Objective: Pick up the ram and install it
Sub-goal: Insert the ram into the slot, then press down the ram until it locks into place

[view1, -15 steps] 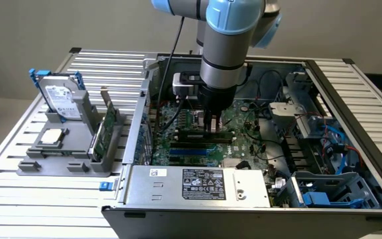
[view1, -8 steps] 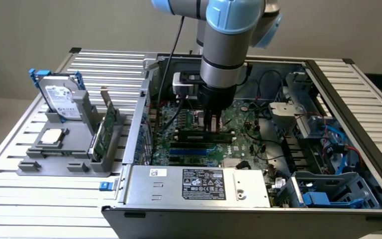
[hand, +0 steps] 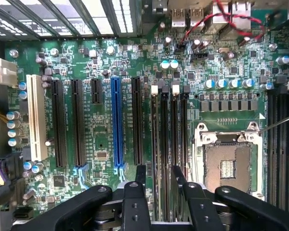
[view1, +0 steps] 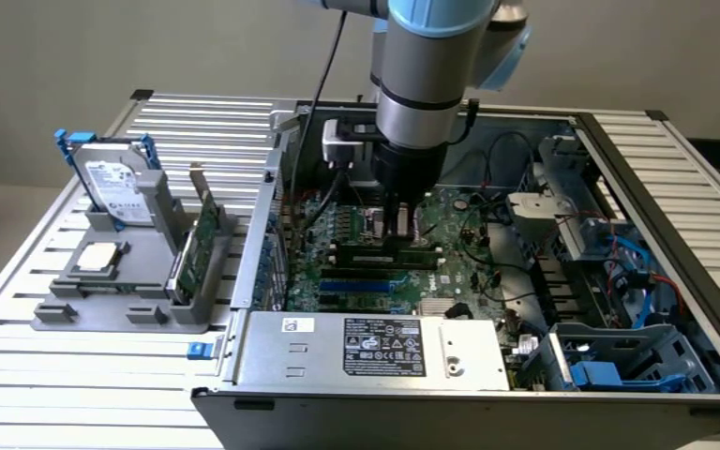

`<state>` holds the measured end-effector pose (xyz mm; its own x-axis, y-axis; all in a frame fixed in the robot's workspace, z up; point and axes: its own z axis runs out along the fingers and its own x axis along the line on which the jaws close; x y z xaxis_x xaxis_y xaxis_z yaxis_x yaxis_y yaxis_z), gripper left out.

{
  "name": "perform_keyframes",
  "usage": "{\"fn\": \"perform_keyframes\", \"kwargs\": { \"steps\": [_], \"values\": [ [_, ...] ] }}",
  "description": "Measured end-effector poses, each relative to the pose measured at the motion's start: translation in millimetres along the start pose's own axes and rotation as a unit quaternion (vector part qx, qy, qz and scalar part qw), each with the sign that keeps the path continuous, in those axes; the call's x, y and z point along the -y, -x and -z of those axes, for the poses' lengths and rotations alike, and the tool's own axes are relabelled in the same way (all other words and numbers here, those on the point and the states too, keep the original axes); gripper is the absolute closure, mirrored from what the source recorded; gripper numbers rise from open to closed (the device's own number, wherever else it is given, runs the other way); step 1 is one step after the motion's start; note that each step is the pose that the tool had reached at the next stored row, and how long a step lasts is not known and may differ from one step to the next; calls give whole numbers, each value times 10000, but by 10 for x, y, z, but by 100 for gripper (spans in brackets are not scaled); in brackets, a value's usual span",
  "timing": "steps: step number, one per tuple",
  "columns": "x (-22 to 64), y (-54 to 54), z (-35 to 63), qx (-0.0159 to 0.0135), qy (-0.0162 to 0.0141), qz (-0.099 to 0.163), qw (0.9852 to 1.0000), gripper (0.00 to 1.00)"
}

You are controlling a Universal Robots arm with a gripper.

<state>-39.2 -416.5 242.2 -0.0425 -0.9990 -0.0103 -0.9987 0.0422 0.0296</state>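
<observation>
Green ram (view1: pixel 389 251) stands on edge in a black slot (view1: pixel 379 281) of the motherboard (view1: pixel 460 272) inside the case (view1: pixel 373 347), exterior view, right under the gripper (view1: pixel 397 236), so pick-up and carry look done; the holder (view1: pixel 110 314) at the exterior view's left has a card (view1: pixel 198 244) and a drive (view1: pixel 116 187). Wrist view: fingers (hand: pixel 135 202) are spread either side of the memory slots (hand: pixel 169 130) and pinch nothing, so the stick looks let go. Left to confirm: full seating and closed white latches (hand: pixel 154 89), which I cannot tell.
</observation>
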Motion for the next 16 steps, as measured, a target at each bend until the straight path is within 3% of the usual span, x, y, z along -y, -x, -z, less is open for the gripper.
{"fn": "perform_keyframes", "kwargs": {
  "steps": [3, 5, 6, 10, 16],
  "values": [
    [-11, 1, 92, -1, 5, 1, 10000, 65],
    [-12, 1, 98, 0, 6, 1, 10000, 67],
    [-12, 1, 98, 1, 6, 0, 10000, 80],
    [-12, 1, 98, 0, 6, 0, 10000, 89],
    [-12, 1, 98, 0, 6, 0, 10000, 89]
  ]
}}
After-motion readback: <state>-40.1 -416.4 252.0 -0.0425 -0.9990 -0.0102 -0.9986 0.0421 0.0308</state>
